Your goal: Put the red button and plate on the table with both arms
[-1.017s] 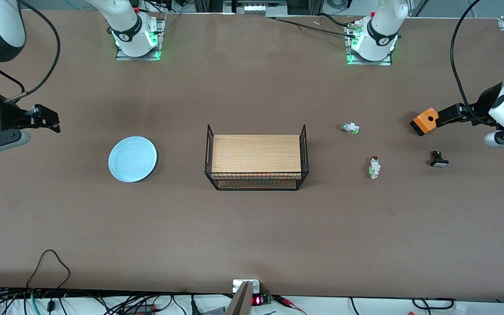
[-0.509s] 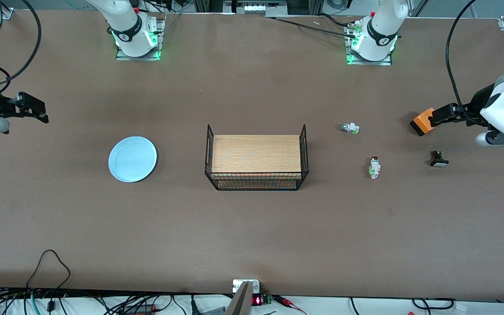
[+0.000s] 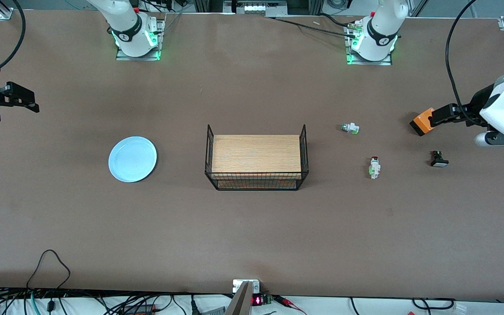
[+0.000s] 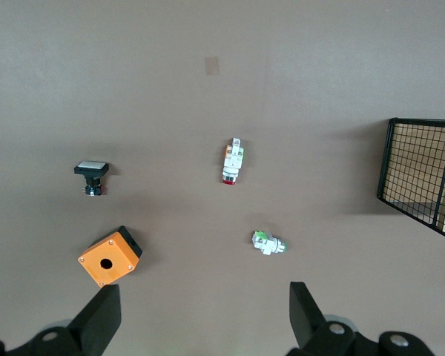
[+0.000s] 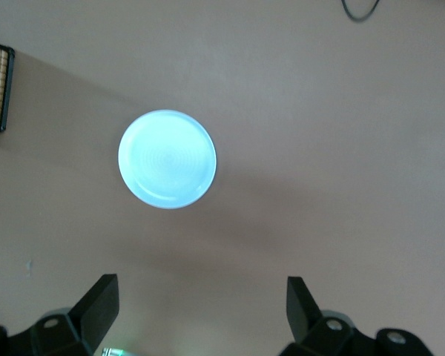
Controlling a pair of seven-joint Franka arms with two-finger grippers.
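The pale blue plate (image 3: 132,159) lies flat on the brown table (image 3: 252,236), between the wire basket and the right arm's end; it also shows in the right wrist view as the plate (image 5: 167,159). The red button (image 3: 374,167) lies on the table toward the left arm's end, its red cap pointing away from the front camera; the left wrist view shows the red button (image 4: 232,161) too. My left gripper (image 3: 439,115) hangs open and empty over the orange box, seen also as the left gripper (image 4: 204,315). My right gripper (image 3: 28,103) hangs open and empty over the table's end, apart from the plate; the right gripper (image 5: 200,300) holds nothing.
A black wire basket with a wooden bottom (image 3: 256,159) stands mid-table. Near the red button lie a white piece without a red cap (image 3: 350,128), an orange box (image 3: 420,124) and a black button (image 3: 439,160). Cables run along the table's front edge (image 3: 50,262).
My right gripper has drawn back toward its end of the table and away from the plate. My left gripper moved slightly toward the table's middle, then stayed still. Plate and button have not moved.
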